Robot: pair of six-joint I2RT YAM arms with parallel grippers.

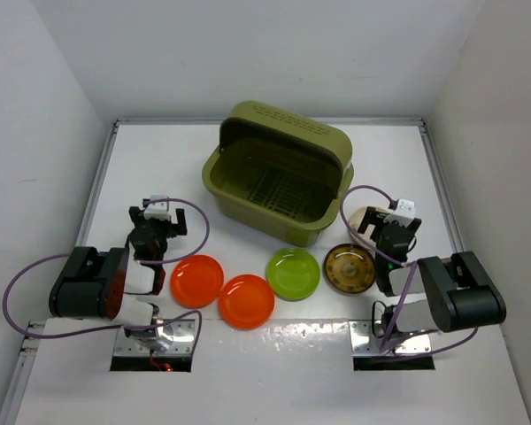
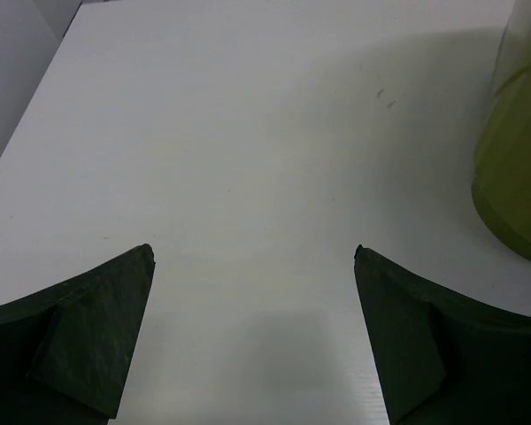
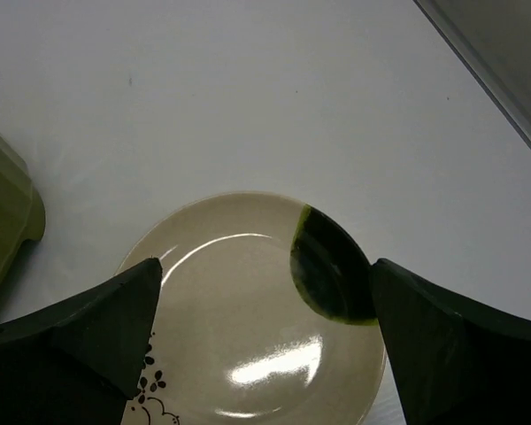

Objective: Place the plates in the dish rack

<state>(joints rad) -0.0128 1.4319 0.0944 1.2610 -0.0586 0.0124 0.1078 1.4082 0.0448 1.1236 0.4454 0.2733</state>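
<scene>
Orange plates (image 1: 196,281), a green plate (image 1: 293,273) and a brown plate (image 1: 350,268) sit 6 o'clock of the rack (image 1: 288,133), brown nearest the right gripper (image 1: 380,228). Left gripper (image 2: 254,257) gapes over table (image 2: 248,133), rack at 3 o'clock. Right wrist: fingers (image 3: 80,328) spread above a cream plate (image 3: 239,336).

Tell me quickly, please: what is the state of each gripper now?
Left gripper: open, holding nothing.
Right gripper: open, empty, above the round cream glossy plate with a dark green patch.
</scene>
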